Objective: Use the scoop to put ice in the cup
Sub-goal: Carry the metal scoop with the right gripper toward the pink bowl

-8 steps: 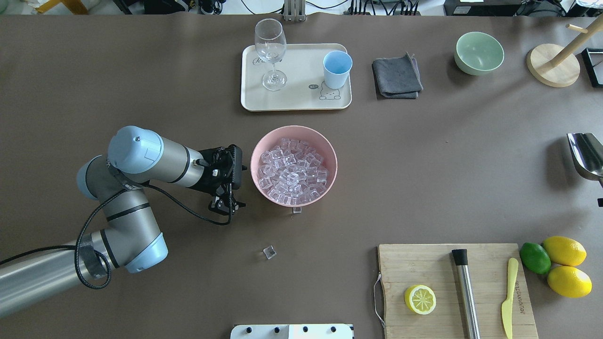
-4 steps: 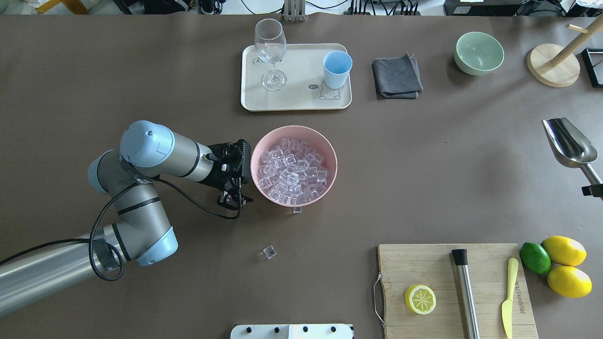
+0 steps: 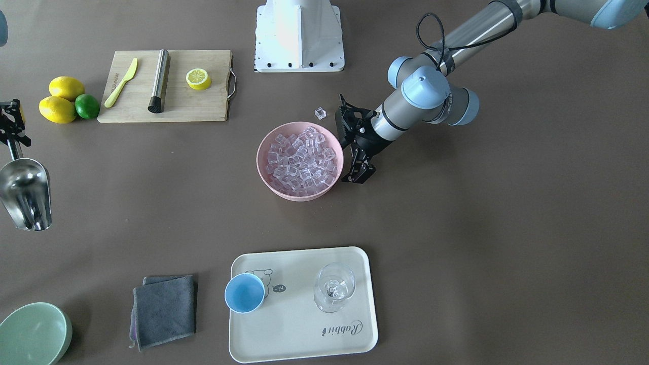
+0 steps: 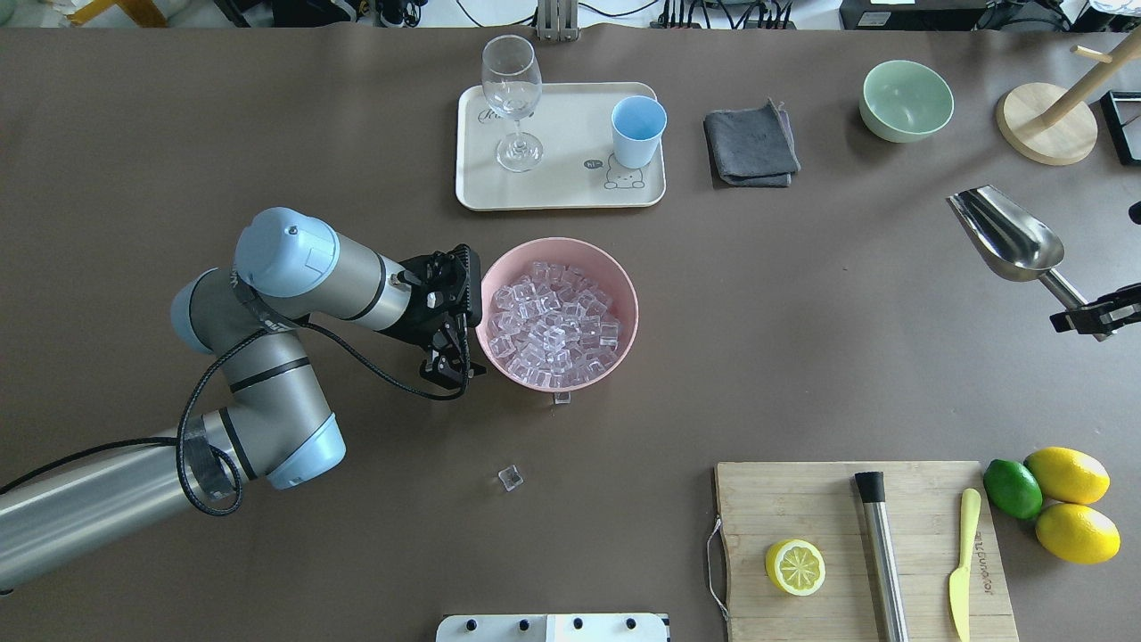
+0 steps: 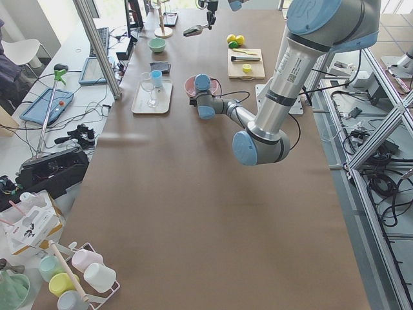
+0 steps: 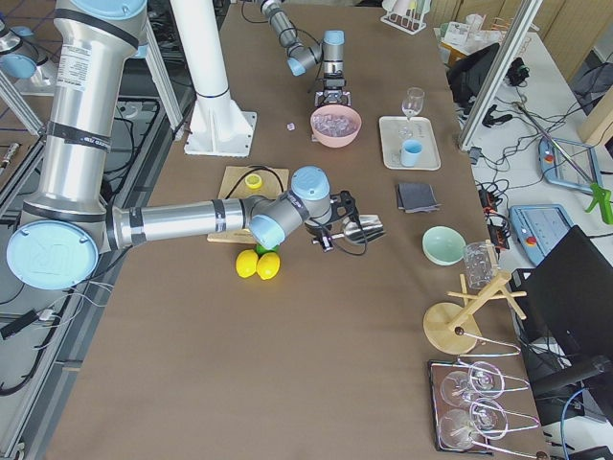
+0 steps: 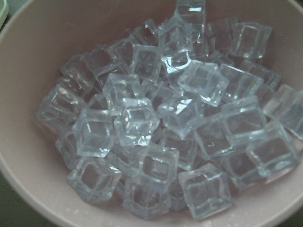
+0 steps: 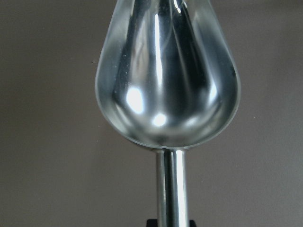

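Observation:
The ice (image 4: 553, 325) fills a pink bowl (image 4: 624, 276) at mid-table and shows close up in the left wrist view (image 7: 161, 118). Two loose cubes lie near the bowl (image 4: 509, 478). My left gripper (image 4: 450, 370) is open and hangs right beside the bowl's left rim (image 3: 359, 175). My right gripper (image 4: 1092, 316) is shut on the handle of the steel scoop (image 4: 1007, 236), held empty above the table at the far right (image 8: 165, 80). The light-blue cup (image 4: 637, 129) stands empty on the cream tray (image 4: 570, 178) at the back.
A wine glass (image 4: 513, 98) shares the tray. A grey cloth (image 4: 751, 144), a green bowl (image 4: 907, 100) and a wooden stand (image 4: 1047, 125) sit at the back right. The cutting board (image 4: 829, 499) with a lemon half, steel rod and knife lies front right, with lemons and a lime beside it.
My left gripper has moved right, up to the pink bowl's rim. My right arm has carried the scoop left and toward the back of the table, further into view.

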Available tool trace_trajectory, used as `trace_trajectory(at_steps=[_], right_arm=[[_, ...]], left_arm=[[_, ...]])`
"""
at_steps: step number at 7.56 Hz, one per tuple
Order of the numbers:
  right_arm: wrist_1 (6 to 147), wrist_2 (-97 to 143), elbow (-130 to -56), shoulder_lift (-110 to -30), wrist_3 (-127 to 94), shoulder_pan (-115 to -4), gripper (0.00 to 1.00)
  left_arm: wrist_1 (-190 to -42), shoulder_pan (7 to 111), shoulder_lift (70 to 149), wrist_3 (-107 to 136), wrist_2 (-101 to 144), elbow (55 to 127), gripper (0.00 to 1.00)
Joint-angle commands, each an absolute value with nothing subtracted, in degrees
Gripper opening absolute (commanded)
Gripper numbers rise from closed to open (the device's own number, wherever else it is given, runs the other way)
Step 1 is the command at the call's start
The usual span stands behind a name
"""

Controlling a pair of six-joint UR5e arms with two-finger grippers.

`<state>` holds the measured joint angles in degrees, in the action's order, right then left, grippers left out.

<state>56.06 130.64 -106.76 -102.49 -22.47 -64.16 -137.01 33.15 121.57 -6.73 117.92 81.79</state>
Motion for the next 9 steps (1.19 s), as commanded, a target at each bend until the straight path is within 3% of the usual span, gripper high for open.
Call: trace_trajectory(at_steps=[1, 2, 4, 6, 7, 9], right_arm=[[65.5, 131.3, -114.9, -101.0, -13.2, -65.0, 0.00], [67.8, 131.4, -118.7, -100.9, -12.1, -65.0, 0.00], [79.6, 129.7, -119.2, -91.2, -3.2, -58.7, 0.00], [118.7, 117.4, -125.5, -70.4, 11.9, -51.2, 0.00], [130.2, 113.2, -125.4, -62.3, 15.3, -48.3, 0.00], [134.9, 110.6, -126.1, -60.0, 21.2, -47.3, 0.00]], left_arm=[[-137.0, 32.8, 121.7, -5.1, 118.4, 81.7, 0.99], [-137.0, 32.3, 121.8, -5.2, 118.4, 81.7, 0.99], [-136.9, 32.3, 122.0, -5.4, 118.2, 81.7, 0.99], [-137.0, 32.1, 121.9, -5.4, 118.0, 81.7, 0.99], [-137.0, 32.1, 121.9, -5.4, 118.1, 81.7, 0.99], [-137.0, 32.1, 121.9, -5.4, 118.2, 81.8, 0.99]])
